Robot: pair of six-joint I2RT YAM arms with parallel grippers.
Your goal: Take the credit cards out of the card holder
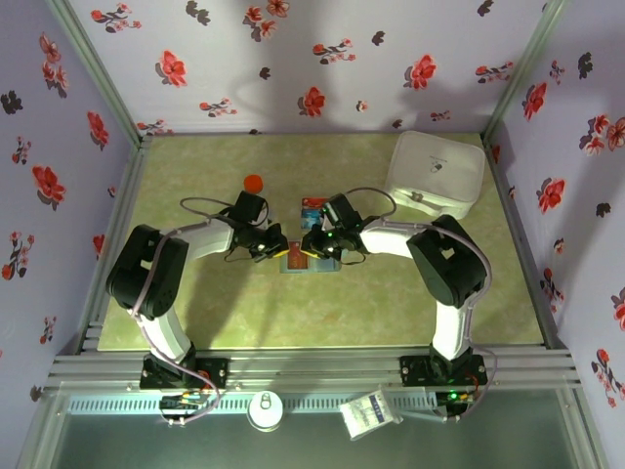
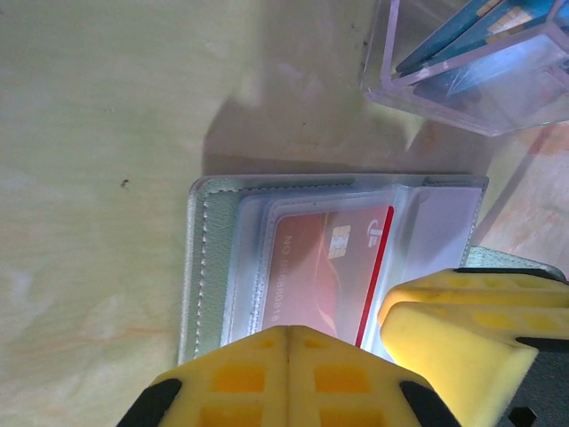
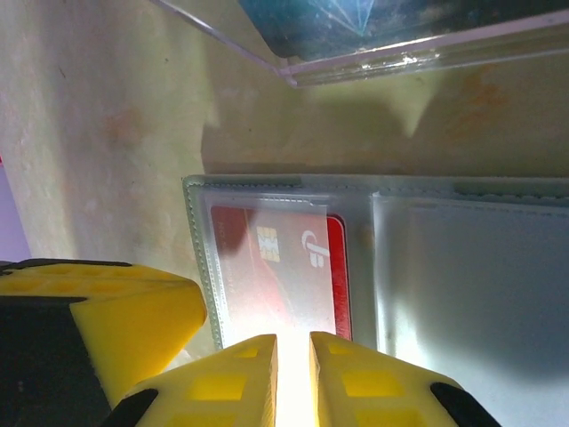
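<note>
The card holder (image 1: pixel 296 262) lies open and flat on the table between both arms; its grey-green stitched edge (image 2: pixel 209 267) and empty right panel (image 3: pixel 462 285) are in view. One of the credit cards, the red one (image 2: pixel 311 267) (image 3: pixel 276 258), sits inside a clear sleeve of the holder. My left gripper (image 1: pixel 282 251) (image 2: pixel 289 334) is shut, fingertips together over the sleeve's near edge, nothing seen between them. My right gripper (image 1: pixel 314 248) (image 3: pixel 293 338) hovers over the same card's end, its jaws a narrow gap apart with only glare showing between them.
A clear plastic box (image 2: pixel 471 71) (image 3: pixel 373 36) holding bluish cards stands just beyond the holder. A small round orange object lies behind the left arm. A large white lidded container (image 1: pixel 437 174) sits at the back right. Each gripper's yellow finger (image 2: pixel 471 329) (image 3: pixel 107 320) crowds the other's view.
</note>
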